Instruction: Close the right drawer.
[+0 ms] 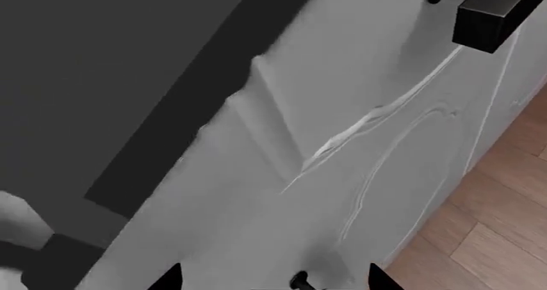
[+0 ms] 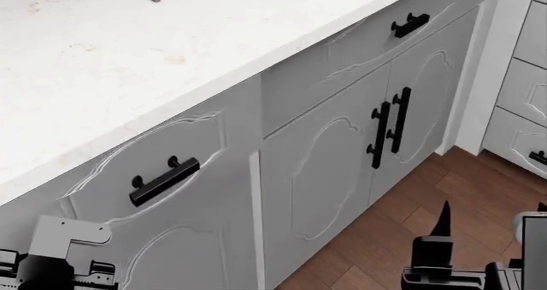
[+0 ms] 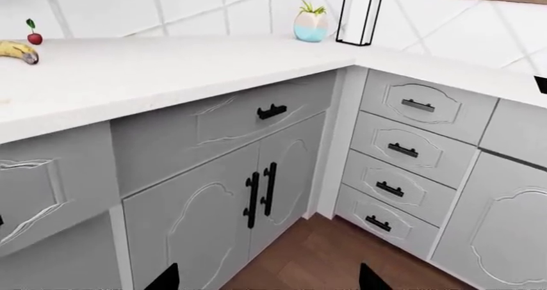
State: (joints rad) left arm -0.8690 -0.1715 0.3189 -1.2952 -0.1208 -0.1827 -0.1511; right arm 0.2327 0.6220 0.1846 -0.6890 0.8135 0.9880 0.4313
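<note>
Head view looking down along cabinets, left wrist close-up, right wrist wide, both sharing the right drawer.

right drawer light-grey, curly-framed front (black bar handle), sits under countertop, sticking out slightly.

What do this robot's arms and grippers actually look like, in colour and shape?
In the head view, the left arm's end is a pale grey angular block over black ribbed parts. The right gripper is black and boxy with a pointed fingertip. No cables or markings show.
</note>
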